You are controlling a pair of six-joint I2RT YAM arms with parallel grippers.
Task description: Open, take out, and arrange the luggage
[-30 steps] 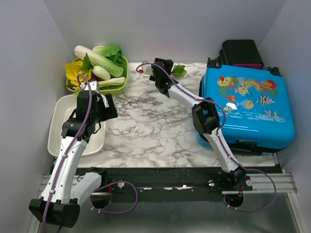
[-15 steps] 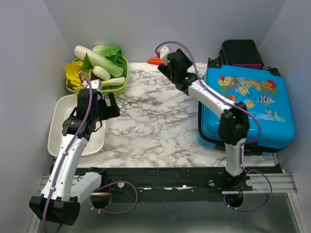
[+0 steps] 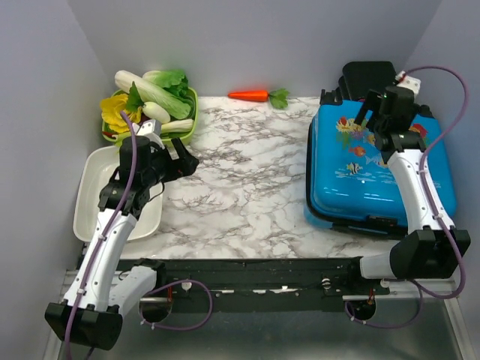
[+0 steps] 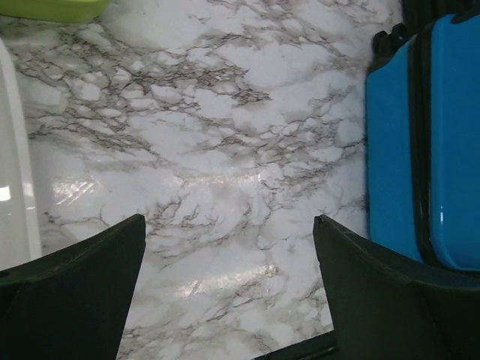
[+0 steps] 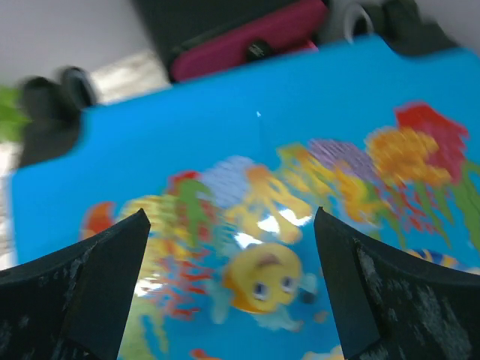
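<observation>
A: Any writing to read anywhere?
B: None. The luggage [image 3: 346, 191] carries only fish and flower pictures, no letters.
A: And the tab [image 5: 259, 49] on the pink drawer [image 5: 294, 25]?
B: Too blurred to tell.

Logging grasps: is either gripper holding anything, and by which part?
Nothing is held. The left gripper hangs open over the table, the right gripper open above the luggage.

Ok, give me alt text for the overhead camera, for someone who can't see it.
A closed blue suitcase lies flat on the right of a marble table, with the right gripper open above its far end. The left gripper hangs open near a white tray; a carrot, a bowl of vegetables and a black box line the back.
</observation>
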